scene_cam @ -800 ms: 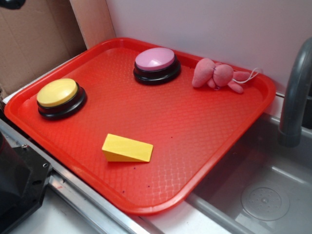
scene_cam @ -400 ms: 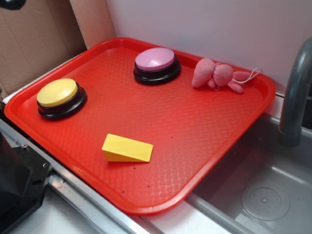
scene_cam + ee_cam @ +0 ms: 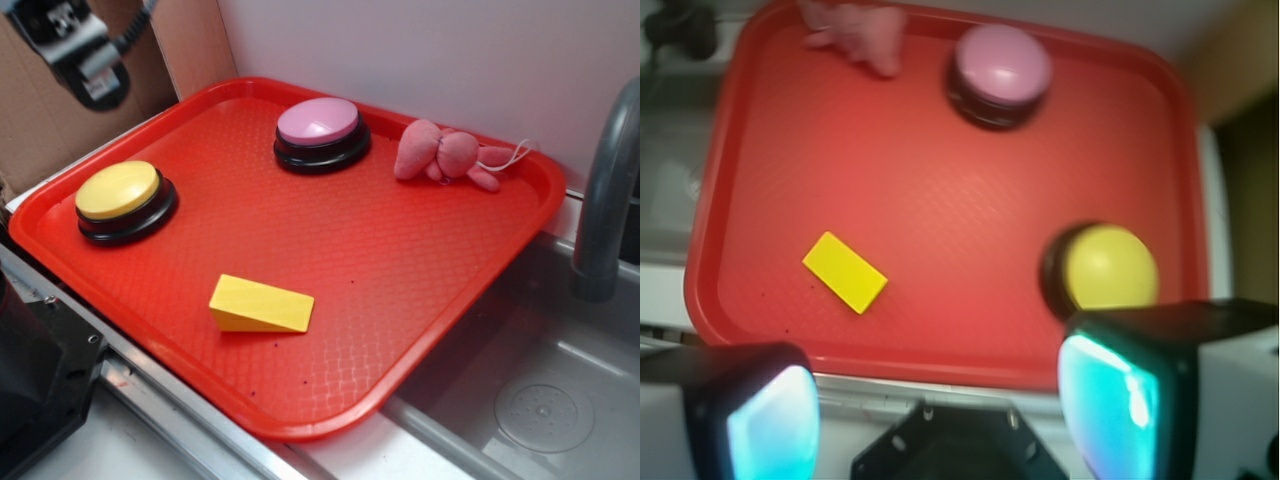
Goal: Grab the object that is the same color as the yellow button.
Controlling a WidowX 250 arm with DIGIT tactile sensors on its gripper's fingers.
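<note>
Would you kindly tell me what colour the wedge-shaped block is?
Yellow; the wedge-shaped block shows best in the exterior view.

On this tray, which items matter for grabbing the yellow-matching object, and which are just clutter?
Relevant:
- yellow wedge block, the thing to grab, lying free on the red tray
- yellow button, the colour reference
- gripper, open, high above the tray

Just lying about:
- pink button
- pink plush toy
- sink and faucet

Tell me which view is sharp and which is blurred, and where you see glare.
Exterior view: sharp, with even light, a soft shadow under the wedge and a pale sheen on the yellow button. Wrist view: blurred all over, most of all the pink toy; the fingers of the hand glow cyan.
</note>
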